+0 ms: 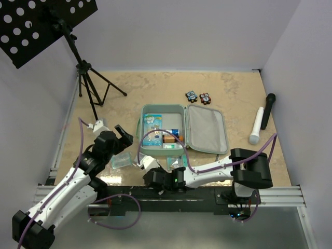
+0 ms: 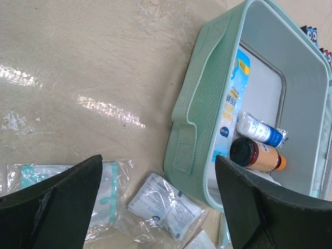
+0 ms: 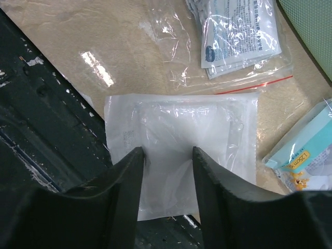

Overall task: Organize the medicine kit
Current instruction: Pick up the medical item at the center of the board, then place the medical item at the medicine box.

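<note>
Right wrist: right end effector (image 3: 167,152) half-open over a white pouch (image 3: 181,124), print unreadable; left end effector (image 2: 158,162) wide open, empty.

The beige marbled desk (image 1: 155,88) carries the open mint-green medicine kit (image 1: 206,129) at its centre. Behind the kit lie two small owl figures (image 1: 192,96), and to its right a white cylinder (image 1: 256,126) lies beside a black microphone (image 1: 267,110). Bagged packets (image 1: 121,161) and a white pouch (image 3: 181,150) lie near the front edge.
</note>
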Motion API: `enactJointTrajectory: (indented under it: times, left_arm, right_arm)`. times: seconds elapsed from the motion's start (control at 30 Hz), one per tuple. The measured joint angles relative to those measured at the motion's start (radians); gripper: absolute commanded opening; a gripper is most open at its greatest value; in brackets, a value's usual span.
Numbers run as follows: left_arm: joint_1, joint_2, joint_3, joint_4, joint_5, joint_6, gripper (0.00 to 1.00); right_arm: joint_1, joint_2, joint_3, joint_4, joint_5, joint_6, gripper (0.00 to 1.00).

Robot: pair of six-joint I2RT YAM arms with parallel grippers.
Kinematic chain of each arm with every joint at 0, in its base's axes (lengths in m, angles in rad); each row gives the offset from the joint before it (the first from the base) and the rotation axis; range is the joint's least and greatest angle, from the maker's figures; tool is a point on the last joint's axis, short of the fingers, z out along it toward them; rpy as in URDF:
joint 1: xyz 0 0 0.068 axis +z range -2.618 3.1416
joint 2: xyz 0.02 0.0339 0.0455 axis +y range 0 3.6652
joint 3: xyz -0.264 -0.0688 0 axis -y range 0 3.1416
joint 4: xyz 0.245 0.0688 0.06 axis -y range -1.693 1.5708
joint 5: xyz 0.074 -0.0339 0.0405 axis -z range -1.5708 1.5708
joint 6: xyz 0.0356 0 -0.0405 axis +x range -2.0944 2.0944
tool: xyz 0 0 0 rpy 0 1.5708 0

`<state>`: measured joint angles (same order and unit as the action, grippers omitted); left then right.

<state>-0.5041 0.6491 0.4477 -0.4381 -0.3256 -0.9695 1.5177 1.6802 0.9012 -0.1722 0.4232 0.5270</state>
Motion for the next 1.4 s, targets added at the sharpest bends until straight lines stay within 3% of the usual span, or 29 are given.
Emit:
enactJointTrajectory:
  times: [0.4, 0.6, 0.8, 0.97, 1.2, 1.4]
  left_arm:
    - [0.000, 0.001, -0.003, 0.000, 0.002, 0.000, 0.93]
    - [0.000, 0.003, -0.003, 0.001, 0.004, 0.000, 0.93]
    - [0.000, 0.006, -0.003, 0.002, 0.003, 0.000, 0.93]
    - [0.000, 0.006, -0.003, 0.003, 0.003, 0.000, 0.93]
    - [0.000, 0.016, -0.003, 0.010, 0.005, 0.001, 0.93]
    - [0.000, 0.029, -0.003, 0.011, 0.004, 0.011, 0.93]
  right_arm:
    - [0.009, -0.001, 0.010, -0.021, 0.017, 0.016, 0.00]
    - [0.020, -0.075, 0.051, -0.115, 0.037, 0.018, 0.00]
    - [0.033, -0.284, 0.149, -0.173, 0.118, -0.024, 0.00]
    - [-0.092, -0.350, 0.274, -0.172, 0.191, -0.059, 0.00]
    - [-0.430, -0.216, 0.326, -0.120, 0.214, -0.103, 0.00]
    - [-0.512, 0.013, 0.436, -0.104, 0.209, -0.086, 0.00]
